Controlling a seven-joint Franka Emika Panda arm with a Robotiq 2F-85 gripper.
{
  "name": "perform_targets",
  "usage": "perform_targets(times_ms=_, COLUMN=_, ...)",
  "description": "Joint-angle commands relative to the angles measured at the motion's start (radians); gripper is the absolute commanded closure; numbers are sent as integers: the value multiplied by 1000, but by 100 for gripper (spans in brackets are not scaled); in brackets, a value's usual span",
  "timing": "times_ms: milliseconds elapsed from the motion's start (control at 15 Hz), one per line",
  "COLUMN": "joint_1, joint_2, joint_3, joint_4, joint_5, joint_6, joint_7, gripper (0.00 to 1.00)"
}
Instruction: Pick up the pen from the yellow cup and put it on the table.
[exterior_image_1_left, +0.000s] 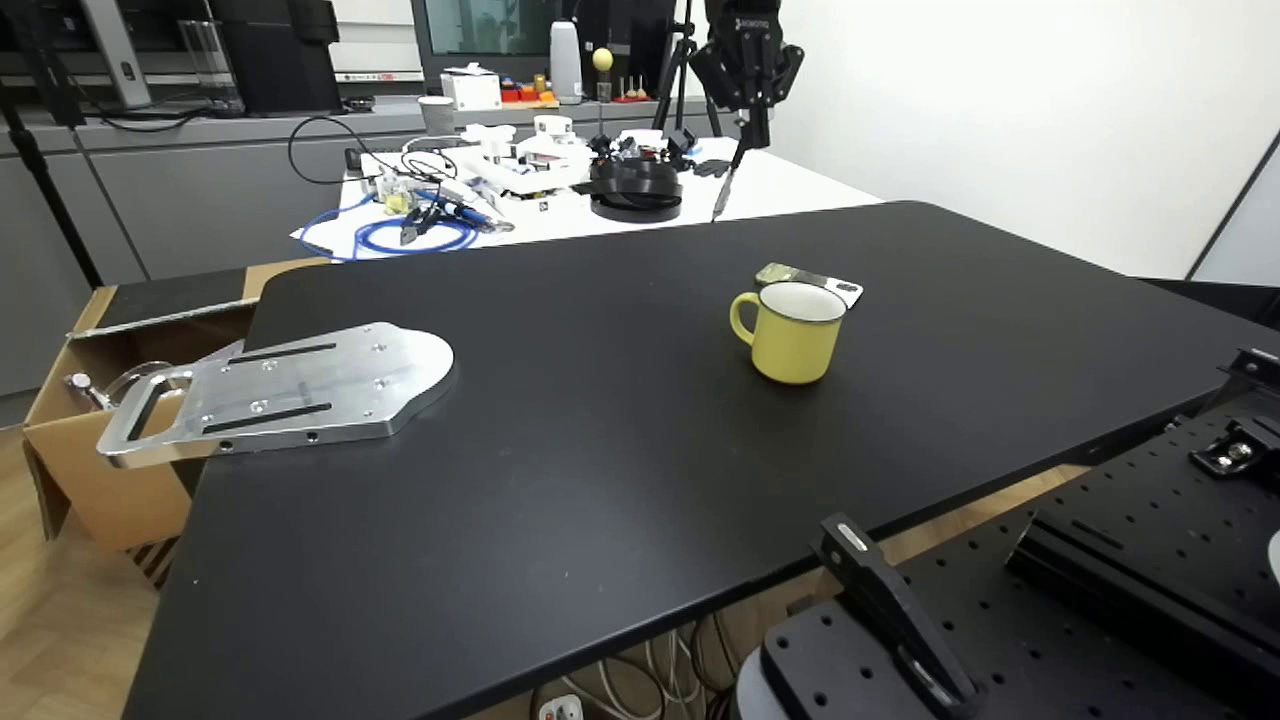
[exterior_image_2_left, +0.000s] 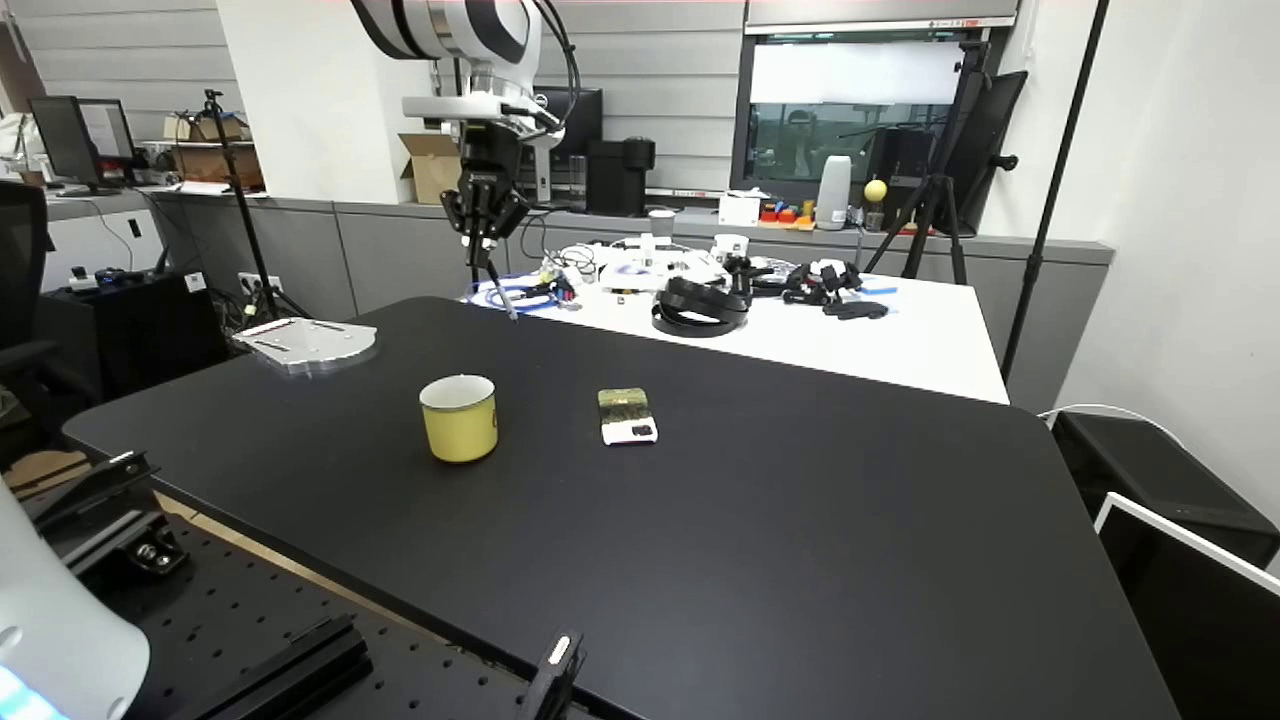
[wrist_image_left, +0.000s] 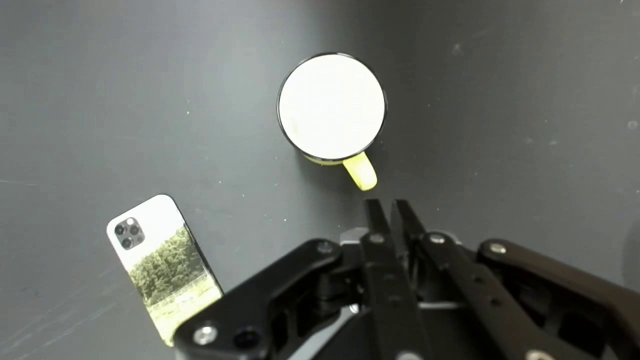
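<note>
Tool gripping pen | phone near yellow cup | metal plate overhanging table

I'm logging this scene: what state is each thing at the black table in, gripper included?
Pen: gripped, tilted, not yet on the table
Gripper: raised, shut on the pen
Cup: upright, nothing showing inside
Phone: flat, camera side up
Metal plate: flat, overhanging the table edge
Box: open, things inside
</note>
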Motion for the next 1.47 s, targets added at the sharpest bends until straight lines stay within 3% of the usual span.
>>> perform_targets(times_ms=0, joint_1=29, joint_2=13, joint_3=-16, joint_4=-42, joint_5=-35, joint_6=137, joint_7=91, gripper=98)
perform_targets(times_ms=667, joint_1=136, joint_2=117, joint_3=-103, joint_4=-151, joint_5=-166, joint_6=486, joint_7=413, gripper=98)
perform_targets(times_ms=1400, joint_1=195, joint_2=220, joint_3=-137, joint_4=-158, joint_5=-142, joint_6=518, joint_7=549, gripper=98)
